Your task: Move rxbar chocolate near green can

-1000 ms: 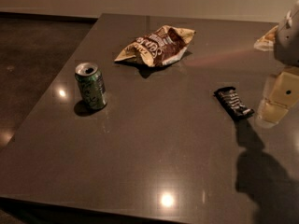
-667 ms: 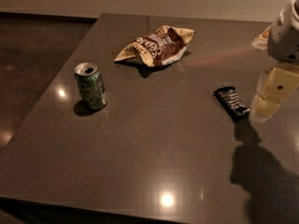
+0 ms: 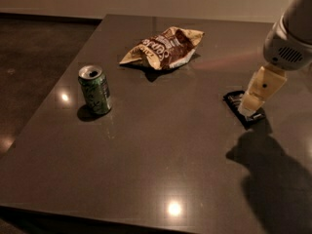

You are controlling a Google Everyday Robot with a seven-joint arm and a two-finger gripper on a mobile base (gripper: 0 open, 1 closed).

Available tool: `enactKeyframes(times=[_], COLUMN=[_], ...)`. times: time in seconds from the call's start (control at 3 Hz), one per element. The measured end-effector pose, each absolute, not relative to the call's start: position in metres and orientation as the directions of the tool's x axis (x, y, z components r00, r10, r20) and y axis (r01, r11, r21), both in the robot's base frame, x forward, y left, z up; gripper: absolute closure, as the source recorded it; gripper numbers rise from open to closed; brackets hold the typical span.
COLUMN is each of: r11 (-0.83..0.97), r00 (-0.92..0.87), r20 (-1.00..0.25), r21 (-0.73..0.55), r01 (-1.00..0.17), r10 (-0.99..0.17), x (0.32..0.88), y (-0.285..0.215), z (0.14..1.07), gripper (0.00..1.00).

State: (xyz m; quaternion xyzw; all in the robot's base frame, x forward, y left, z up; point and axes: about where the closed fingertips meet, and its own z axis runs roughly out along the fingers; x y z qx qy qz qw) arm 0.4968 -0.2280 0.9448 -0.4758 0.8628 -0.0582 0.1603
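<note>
On the right of the dark tabletop [image 3: 146, 179], the gripper [image 3: 249, 110] is over the rxbar [image 3: 233, 98], covering its middle; whether it has hold of the bar cannot be told. The black bar lies flat, well apart from the can [image 3: 95, 89], which stands upright on the left side. Farther back, near the middle, lies a brown-and-cream chip bag [image 3: 163, 48].

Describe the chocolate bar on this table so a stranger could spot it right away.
On the dark brown table, look to the right side, under the robot's cream hand. There lies a small flat black wrapper bar with pale lettering, flatter and darker than the crumpled brown-and-cream chip bag or the upright green soda can.
</note>
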Motion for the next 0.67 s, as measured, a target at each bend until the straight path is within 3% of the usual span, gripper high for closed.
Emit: enactKeyframes(times=[0.67], r11=[0.693], r00=[-0.656], r20=[-0.228], r21=[-0.180], r01=[-0.698], r10=[-0.720], x=[0.508], y=[-0.231], z=[0.901], gripper=[0.00])
